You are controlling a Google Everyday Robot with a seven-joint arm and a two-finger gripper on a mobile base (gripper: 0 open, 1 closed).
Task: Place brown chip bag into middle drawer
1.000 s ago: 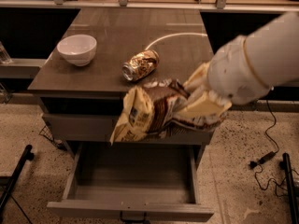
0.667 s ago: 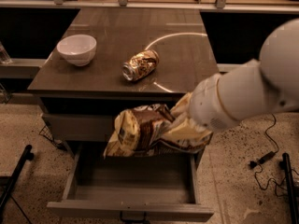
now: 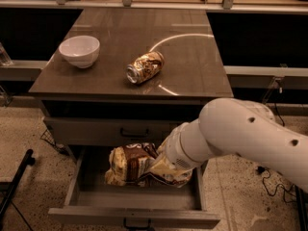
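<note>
The brown chip bag, wrinkly foil in brown, cream and yellow, hangs low inside the open middle drawer, a deep grey-brown tray pulled out under the table, with a dark handle at its front edge. My gripper is at the end of the big white arm, which reaches down from the right into the drawer. It is shut on the bag's right end, and the crumpled foil largely hides it. I cannot tell whether the bag touches the drawer floor.
On the table top stand a white bowl at the left and a dented brown-and-gold can lying on its side in the middle. A closed drawer front with a black curved handle is above the open drawer. Black cables lie on the floor at the right.
The arm has carried the bag down from the table's front edge into the open drawer. Bowl and can have not moved.
</note>
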